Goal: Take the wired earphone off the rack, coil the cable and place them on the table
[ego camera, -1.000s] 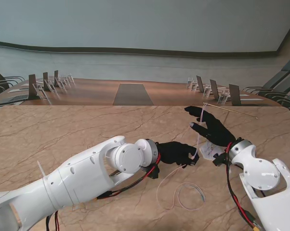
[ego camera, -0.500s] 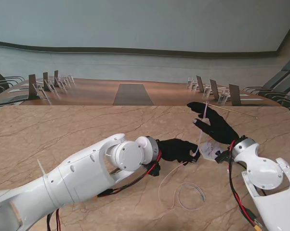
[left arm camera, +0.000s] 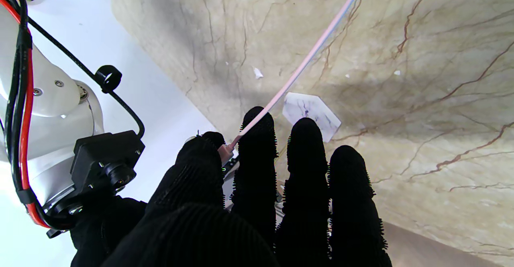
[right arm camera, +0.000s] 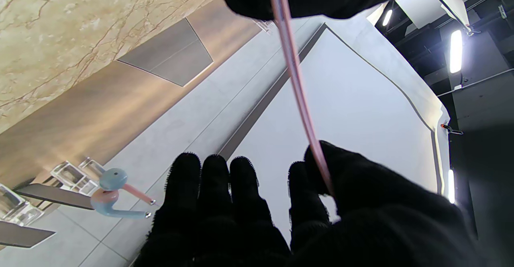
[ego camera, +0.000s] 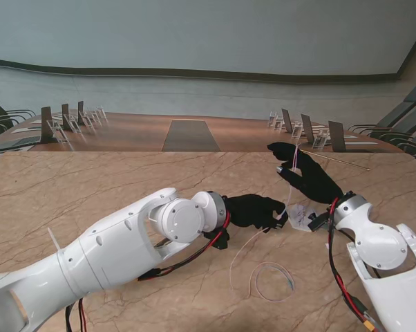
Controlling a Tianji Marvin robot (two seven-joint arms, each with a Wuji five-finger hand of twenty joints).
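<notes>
The earphone's pink-white cable (ego camera: 289,181) runs taut from my raised right hand (ego camera: 306,177) down to my left hand (ego camera: 256,211). From there it drops to the table and ends in a loose loop (ego camera: 271,280) nearer to me. In the left wrist view the cable (left arm camera: 299,68) is pinched between thumb and index finger (left arm camera: 255,138). The right wrist view has the cable (right arm camera: 299,90) hanging over the part-open hand. Two pale blue and pink earbuds (right arm camera: 108,194) dangle beside the right hand. The rack's thin rod (ego camera: 336,161) sticks out behind that hand.
A white hexagonal plate (ego camera: 301,214) lies on the marble table (ego camera: 90,187) between my two hands, also seen as the hexagonal plate (left arm camera: 311,112) past the left fingertips. Beyond the table edge is a long conference table (ego camera: 187,135) with chairs.
My right hand has lifted a little with the cable. My left hand has edged slightly right. The loop on the table has not moved.
</notes>
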